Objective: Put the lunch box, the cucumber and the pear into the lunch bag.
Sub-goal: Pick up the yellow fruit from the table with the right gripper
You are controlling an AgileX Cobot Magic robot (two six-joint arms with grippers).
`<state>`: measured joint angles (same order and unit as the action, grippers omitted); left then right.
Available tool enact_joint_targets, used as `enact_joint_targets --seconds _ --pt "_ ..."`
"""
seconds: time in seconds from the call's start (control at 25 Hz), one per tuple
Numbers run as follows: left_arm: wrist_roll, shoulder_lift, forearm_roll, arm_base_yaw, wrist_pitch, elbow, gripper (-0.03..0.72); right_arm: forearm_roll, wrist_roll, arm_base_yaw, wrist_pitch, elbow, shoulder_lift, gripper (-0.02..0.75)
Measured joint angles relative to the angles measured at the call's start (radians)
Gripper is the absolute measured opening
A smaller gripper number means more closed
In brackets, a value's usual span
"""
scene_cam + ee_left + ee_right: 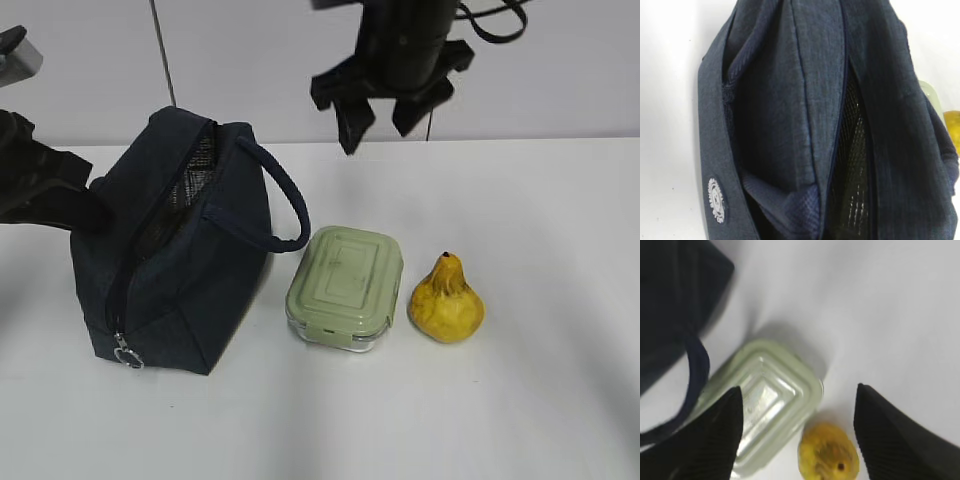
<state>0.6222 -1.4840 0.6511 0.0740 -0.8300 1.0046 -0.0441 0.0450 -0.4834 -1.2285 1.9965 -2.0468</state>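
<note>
Pear [828, 456] below open right gripper [799, 435] — lunch box [767, 402] beside

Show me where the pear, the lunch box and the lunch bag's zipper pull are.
pear [446, 303]: exterior view, on the wide yellow body.
lunch box [345, 279]: exterior view, on the middle of the sage-green lid.
zipper pull [127, 355]: exterior view, on the metal ring at the lunch bag's near end.
</note>
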Motion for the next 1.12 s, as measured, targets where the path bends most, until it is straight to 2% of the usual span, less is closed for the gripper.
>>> enact_joint_targets --seconds 0.16,0.28,0.52,0.96,1.04,1.12 --pt "0.000 0.000 -0.002 0.000 0.000 0.000 -0.015 -0.007 0.011 0.000 0.220 -0.409 0.218 0.532" --pt "0.000 0.000 -0.002 0.000 0.001 0.000 -0.015 -0.011 0.013 0.015 0.328 -0.568 0.309 0.532" --pt "0.000 0.000 -0.004 0.000 0.000 0.000 -0.015 -0.018 0.015 0.046 0.339 -0.632 0.261 0.531" --pt "0.000 0.000 -0.004 0.000 -0.001 0.000 -0.015 -0.026 0.035 0.046 0.357 -0.632 0.120 0.530" --pt "0.000 0.000 -0.004 0.000 -0.001 0.000 -0.015 -0.028 0.039 0.046 0.357 -0.632 0.101 0.498" --pt "0.000 0.000 -0.004 0.000 -0.001 0.000 -0.015 -0.033 0.039 0.046 0.355 -0.632 0.097 0.398"
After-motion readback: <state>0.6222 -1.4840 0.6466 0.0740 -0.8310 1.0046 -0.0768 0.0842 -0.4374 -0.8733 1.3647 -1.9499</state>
